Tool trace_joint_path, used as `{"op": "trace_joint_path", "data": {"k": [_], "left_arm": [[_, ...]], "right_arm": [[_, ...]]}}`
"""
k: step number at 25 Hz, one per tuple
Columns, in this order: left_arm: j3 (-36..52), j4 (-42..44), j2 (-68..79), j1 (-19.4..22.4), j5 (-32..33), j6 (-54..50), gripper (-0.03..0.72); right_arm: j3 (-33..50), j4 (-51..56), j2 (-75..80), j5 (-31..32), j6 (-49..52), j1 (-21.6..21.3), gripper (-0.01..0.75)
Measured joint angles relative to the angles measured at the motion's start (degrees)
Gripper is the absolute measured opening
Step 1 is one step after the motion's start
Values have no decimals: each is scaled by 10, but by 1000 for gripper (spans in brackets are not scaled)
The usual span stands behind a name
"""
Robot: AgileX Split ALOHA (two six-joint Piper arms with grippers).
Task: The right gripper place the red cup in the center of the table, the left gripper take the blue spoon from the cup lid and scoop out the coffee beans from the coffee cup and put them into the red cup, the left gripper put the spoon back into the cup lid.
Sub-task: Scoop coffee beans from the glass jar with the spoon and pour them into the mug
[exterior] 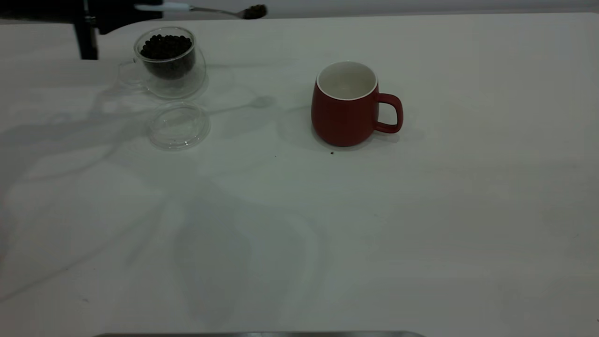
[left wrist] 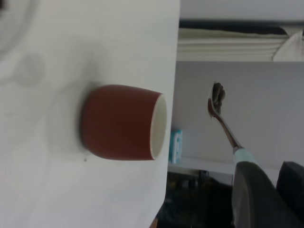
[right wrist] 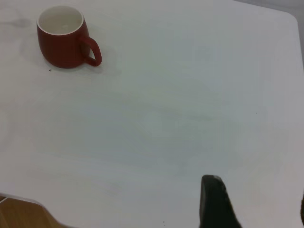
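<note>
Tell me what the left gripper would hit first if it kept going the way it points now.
Probably nothing: the left gripper, holding the blue spoon with coffee beans, points above the red cup; depth unclear.

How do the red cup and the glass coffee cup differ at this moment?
The red cup is opaque dark red; the coffee cup is clear glass. The red cup looks empty, while the coffee cup holds coffee beans. The red cup's handle points right, the coffee cup's left. Both stand upright on the table.
</note>
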Motion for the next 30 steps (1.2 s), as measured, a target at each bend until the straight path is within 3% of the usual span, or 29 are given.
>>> {"op": "trace_joint_path", "data": {"k": [14,30], "left_arm": [[0,-8,0,-106,-70,-6,124],[0,-17,0,-165,-144,26,123]], "right_arm": [[0,0,0,0,0,0,457],[0,0,0,0,0,0,457]]}}
